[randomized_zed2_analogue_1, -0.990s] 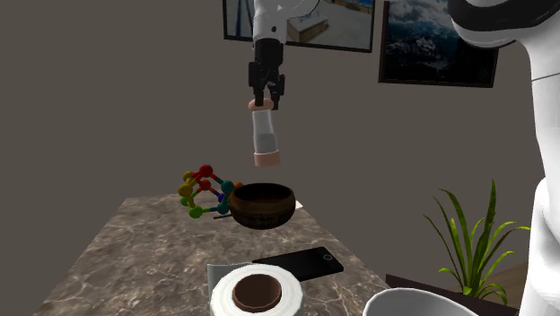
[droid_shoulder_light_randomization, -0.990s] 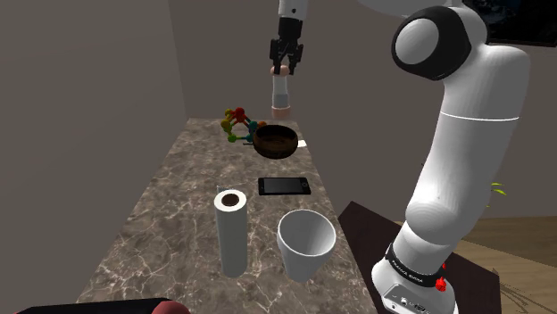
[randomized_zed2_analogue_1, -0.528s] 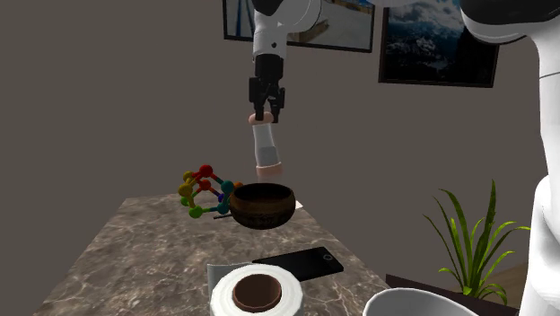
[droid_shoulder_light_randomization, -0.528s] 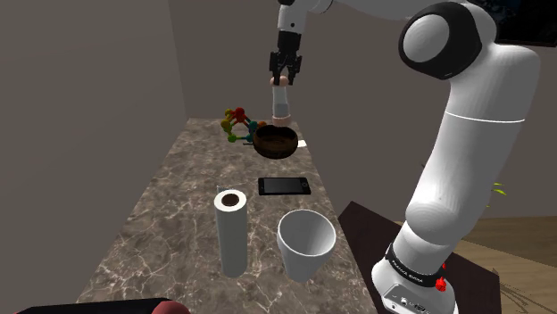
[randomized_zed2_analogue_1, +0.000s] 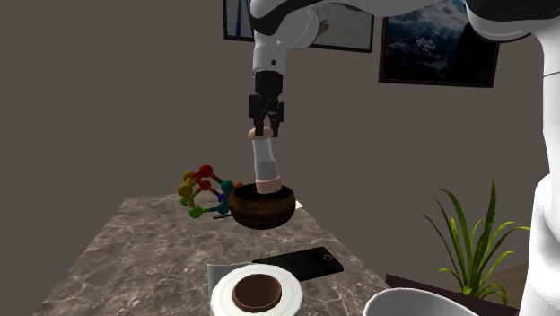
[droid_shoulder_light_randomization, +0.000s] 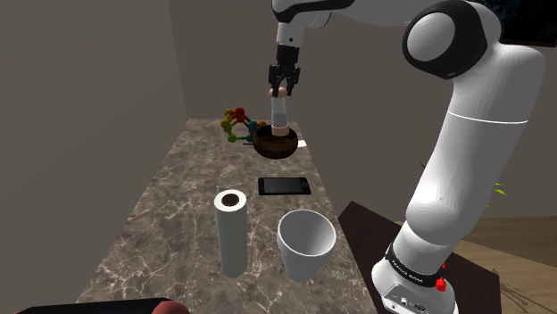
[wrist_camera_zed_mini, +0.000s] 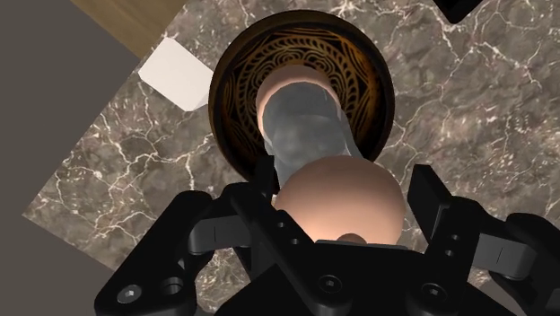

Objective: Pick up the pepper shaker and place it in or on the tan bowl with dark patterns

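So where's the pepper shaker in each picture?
Shoulder view: the pepper shaker hangs from the pincer, top middle, over the brown patterned bowl.
Second exterior view: middle, upper half, its base at the bowl's rim.
Wrist view: clasped by the pincer, pointing into the bowl.
Shared landmark: the bowl.

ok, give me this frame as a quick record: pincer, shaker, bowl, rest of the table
pincer: shut on top of shaker, over bowl
shaker: hanging, lower end at bowl's mouth; touching bottom: cannot tell
bowl: dark brown, patterned inside, far end of marble table
rest: phone, paper roll, white cup, ball toy, white card by bowl
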Controlling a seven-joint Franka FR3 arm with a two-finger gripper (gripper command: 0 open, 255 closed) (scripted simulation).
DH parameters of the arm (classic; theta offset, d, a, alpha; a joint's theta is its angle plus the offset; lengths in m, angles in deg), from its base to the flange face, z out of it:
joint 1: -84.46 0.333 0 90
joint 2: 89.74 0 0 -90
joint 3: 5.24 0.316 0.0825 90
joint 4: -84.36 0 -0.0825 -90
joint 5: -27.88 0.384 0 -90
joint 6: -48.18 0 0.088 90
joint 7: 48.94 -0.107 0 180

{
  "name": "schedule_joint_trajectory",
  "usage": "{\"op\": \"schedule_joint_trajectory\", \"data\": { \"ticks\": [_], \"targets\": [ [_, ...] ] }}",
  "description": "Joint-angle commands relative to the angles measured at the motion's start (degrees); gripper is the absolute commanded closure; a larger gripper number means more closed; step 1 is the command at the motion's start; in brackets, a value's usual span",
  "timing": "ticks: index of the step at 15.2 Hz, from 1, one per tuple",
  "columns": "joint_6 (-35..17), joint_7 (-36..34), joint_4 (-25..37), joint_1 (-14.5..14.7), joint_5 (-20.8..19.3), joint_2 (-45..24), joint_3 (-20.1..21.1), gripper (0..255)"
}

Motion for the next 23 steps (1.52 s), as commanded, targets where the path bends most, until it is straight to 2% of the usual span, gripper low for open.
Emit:
{"op": "schedule_joint_trajectory", "data": {
  "ticks": [1,7,8,13,17,23],
  "targets": [
    [-0.66,0.06,-0.83,0.01,-0.01,0.23,0.00,255],
    [-0.65,0.06,-0.83,0.01,-0.01,0.22,0.00,255],
    [-0.66,0.07,-0.83,0.01,-0.01,0.22,0.00,0],
    [-0.66,0.06,-0.83,0.01,-0.01,0.22,0.00,0],
    [7.44,-0.08,9.37,-0.54,0.14,-1.92,-0.31,0],
    [7.44,-0.08,9.37,-0.54,0.14,-1.92,-0.31,0]
  ]
}}
